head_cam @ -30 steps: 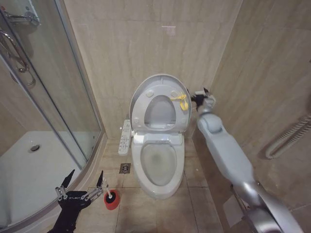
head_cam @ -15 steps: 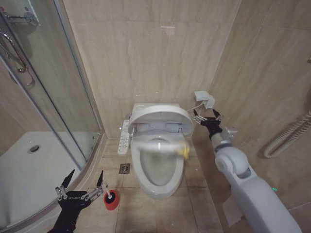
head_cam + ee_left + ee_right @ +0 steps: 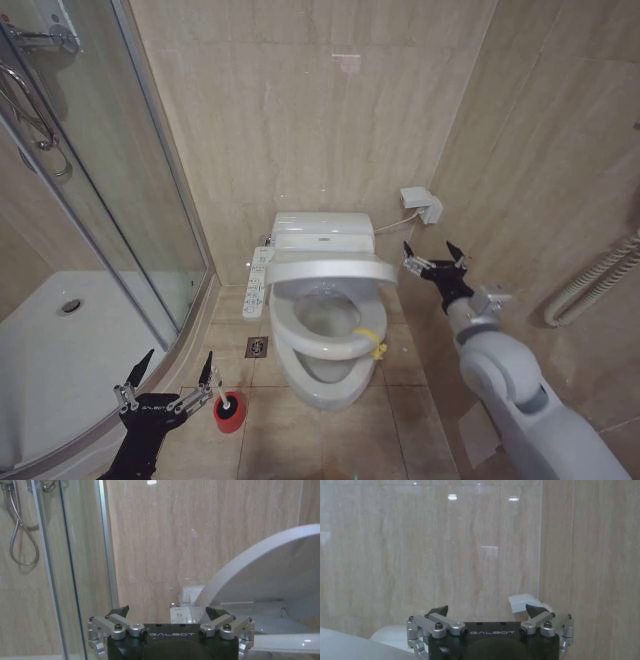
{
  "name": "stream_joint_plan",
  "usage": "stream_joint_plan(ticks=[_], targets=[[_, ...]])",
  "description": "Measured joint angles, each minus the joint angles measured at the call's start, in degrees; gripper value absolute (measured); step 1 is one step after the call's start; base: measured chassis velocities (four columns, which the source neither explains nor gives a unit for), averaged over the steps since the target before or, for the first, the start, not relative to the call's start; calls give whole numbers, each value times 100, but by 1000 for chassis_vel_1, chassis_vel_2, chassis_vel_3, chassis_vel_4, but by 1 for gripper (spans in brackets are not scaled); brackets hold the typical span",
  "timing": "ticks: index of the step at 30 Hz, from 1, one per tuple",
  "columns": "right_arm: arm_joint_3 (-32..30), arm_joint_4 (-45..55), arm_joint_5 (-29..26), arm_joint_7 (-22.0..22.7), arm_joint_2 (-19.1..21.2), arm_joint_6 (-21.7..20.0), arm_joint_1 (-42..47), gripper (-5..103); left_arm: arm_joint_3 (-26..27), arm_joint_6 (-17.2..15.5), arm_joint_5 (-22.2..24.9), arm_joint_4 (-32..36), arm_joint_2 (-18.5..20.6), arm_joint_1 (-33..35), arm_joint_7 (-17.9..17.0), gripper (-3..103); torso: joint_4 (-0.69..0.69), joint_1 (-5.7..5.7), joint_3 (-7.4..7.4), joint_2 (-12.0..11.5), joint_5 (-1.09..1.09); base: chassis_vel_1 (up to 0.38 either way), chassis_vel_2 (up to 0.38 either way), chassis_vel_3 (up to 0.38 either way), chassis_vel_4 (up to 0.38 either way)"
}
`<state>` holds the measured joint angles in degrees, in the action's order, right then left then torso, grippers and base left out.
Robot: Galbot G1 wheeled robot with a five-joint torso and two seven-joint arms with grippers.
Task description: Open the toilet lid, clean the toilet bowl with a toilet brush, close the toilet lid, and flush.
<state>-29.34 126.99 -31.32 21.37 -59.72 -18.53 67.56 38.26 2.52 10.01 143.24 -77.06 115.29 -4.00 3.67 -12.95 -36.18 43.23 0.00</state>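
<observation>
Toilet lid [image 3: 330, 269] dropped lower, right end effector [image 3: 435, 262] withdrawn

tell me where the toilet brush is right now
In the head view the toilet brush stands on the floor left of the toilet bowl, beside the left hand.

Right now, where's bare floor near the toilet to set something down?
Bare tile to the right of the toilet bowl, below the right gripper. The left side is crowded: floor drain, toilet brush in its red cup, left gripper, shower tray.
</observation>
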Motion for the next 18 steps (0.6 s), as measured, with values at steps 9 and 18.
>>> stream_joint_plan(ticks=[9, 18], targets=[[-492, 618, 520, -564, -358, 205, 1198, 100, 0, 0, 0, 0, 0, 0, 0, 100, 0, 0, 0, 0, 0, 0, 0, 0, 0], [-598, 1080, 1539, -1221, -1061, 512, 2182, 100, 0, 0, 0, 0, 0, 0, 0, 100, 0, 0, 0, 0, 1, 0, 0, 0, 0]])
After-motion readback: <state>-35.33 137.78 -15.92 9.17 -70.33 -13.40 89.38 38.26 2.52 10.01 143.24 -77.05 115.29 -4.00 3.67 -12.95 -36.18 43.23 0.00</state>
